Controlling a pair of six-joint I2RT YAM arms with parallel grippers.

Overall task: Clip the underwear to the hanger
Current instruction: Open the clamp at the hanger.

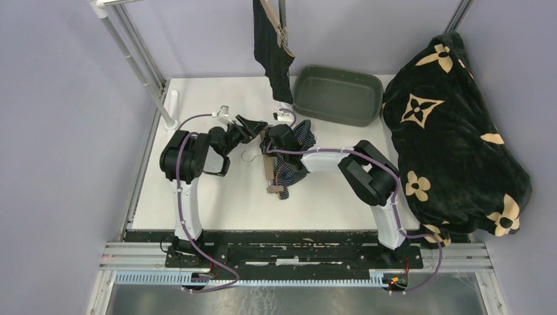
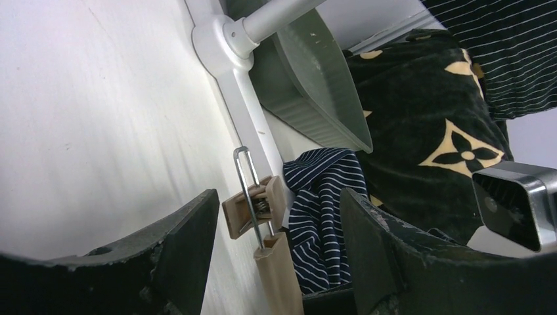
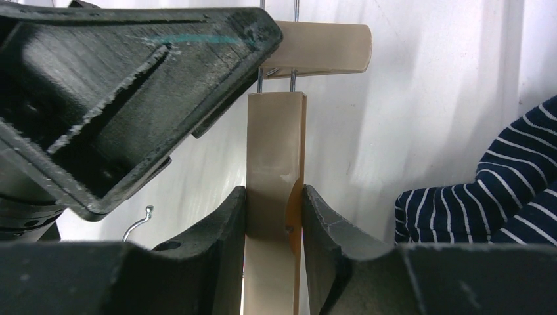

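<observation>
A tan clip hanger (image 1: 269,172) lies on the white table. My right gripper (image 1: 270,146) is shut on its bar (image 3: 274,164), one finger on each side. The small navy striped underwear (image 1: 297,139) lies bunched against the hanger, to the right of my right fingers (image 3: 506,190). My left gripper (image 1: 257,125) is open just left of the right one. Its jaws straddle the hanger's end clip (image 2: 253,209) without touching it, with navy fabric (image 2: 325,210) beside the clip. The black pinstriped underwear (image 1: 272,46) hangs clipped to another hanger on the rail at the back.
A grey-green tub (image 1: 338,95) stands at the back right of the table. A big black blanket with tan flowers (image 1: 453,138) lies heaped at the right. White rack poles (image 1: 141,62) rise at the back left, with a foot (image 2: 226,39) near the left gripper.
</observation>
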